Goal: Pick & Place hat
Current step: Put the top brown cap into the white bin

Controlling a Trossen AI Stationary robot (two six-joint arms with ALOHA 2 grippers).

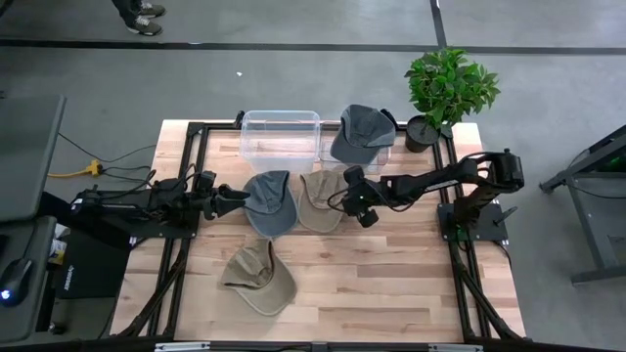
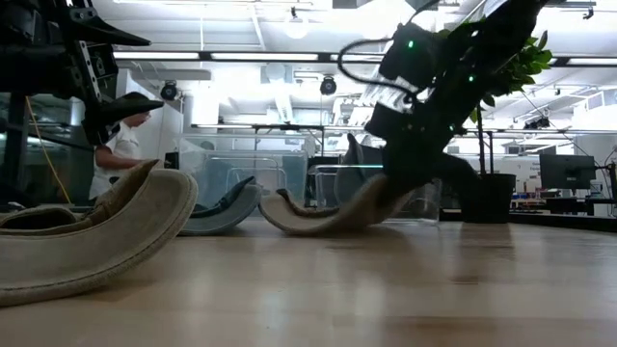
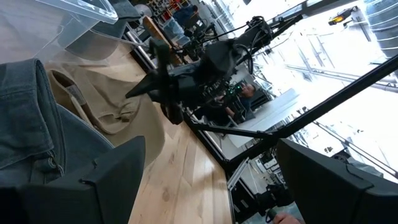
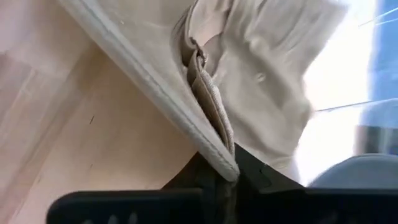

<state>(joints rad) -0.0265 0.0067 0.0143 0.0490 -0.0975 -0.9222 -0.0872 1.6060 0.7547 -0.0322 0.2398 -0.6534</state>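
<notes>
Several caps are in view. A tan cap [image 1: 318, 202] lies mid-table, and my right gripper [image 1: 350, 202] is shut on its right edge. Left of it, a blue-grey cap [image 1: 269, 202] rests upside down on its crown. My left gripper [image 1: 240, 196] is open at that cap's left edge; in the left wrist view the blue-grey cap [image 3: 31, 124] lies beside one finger, and I cannot tell whether they touch. A second tan cap [image 1: 260, 280] lies nearer the front edge. A grey cap [image 1: 364, 130] sits on top of a clear bin [image 1: 357, 154]. My right gripper [image 4: 225, 171] pinches the tan cap's rim [image 4: 211, 146] between its two fingers, on the cap's right side. It comes from the table's right, slanting down. In the low view the held side [image 2: 381, 198] is raised while the cap's left part [image 2: 289, 217] rests on the table.
A second clear bin [image 1: 281, 137] stands at the far edge left of the first. A potted plant [image 1: 445, 88] sits at the far right corner. Bare wood [image 1: 391, 284] lies near the front right. A person [image 2: 120, 145] shows beyond the table.
</notes>
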